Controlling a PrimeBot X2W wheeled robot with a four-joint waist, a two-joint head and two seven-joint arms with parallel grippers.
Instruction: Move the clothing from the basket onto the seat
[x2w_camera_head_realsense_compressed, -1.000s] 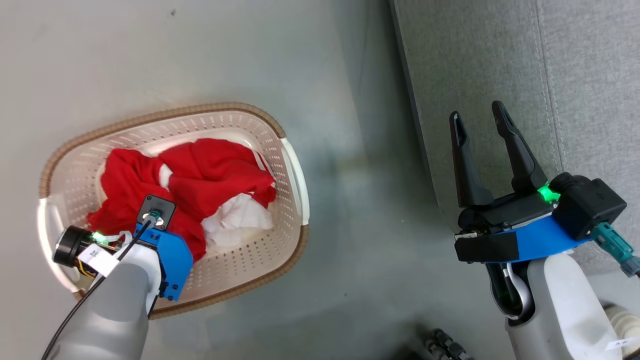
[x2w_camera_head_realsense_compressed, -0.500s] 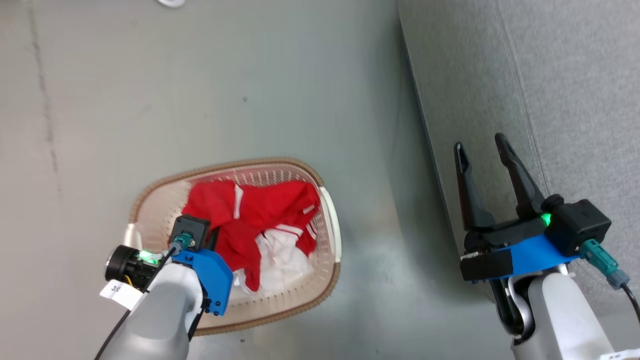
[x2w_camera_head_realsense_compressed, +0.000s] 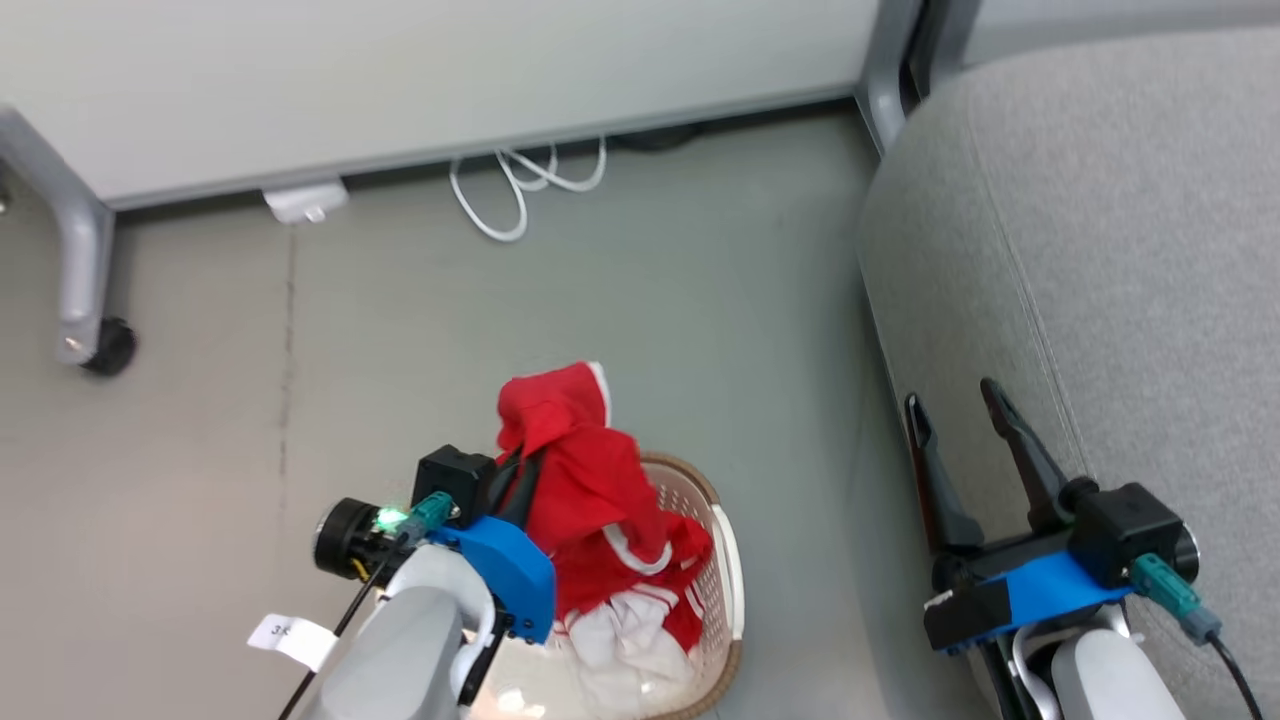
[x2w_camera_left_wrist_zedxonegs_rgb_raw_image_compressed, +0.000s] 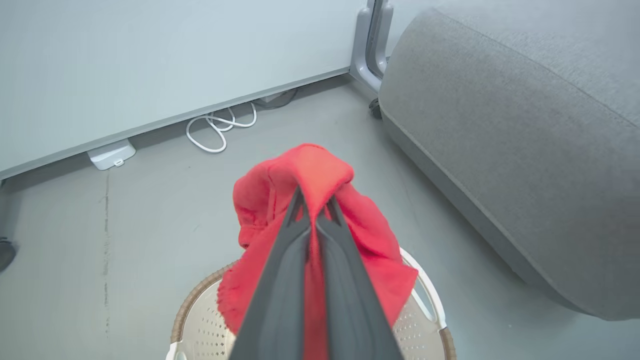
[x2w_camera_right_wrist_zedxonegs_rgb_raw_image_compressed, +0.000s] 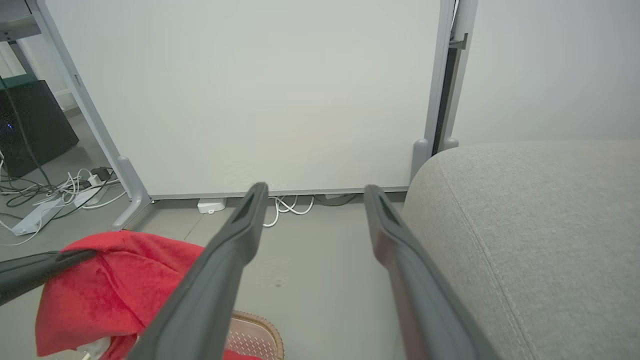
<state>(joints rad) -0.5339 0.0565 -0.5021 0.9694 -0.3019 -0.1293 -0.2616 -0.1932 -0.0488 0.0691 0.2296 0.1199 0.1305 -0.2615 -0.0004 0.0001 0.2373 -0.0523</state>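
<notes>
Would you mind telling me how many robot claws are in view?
2. The left claw, at the lower left of the head view, is shut on red clothing over the basket; the right claw stands open at the lower right, beside the seat.

Red clothing (x2w_camera_head_realsense_compressed: 585, 480) partly hanging above cream basket (x2w_camera_head_realsense_compressed: 735, 585), rest inside, grey seat (x2w_camera_head_realsense_compressed: 1100, 250) nearby

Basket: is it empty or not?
Not empty: red and white clothing lies inside the basket, under the garment pinched in the left gripper.
</notes>
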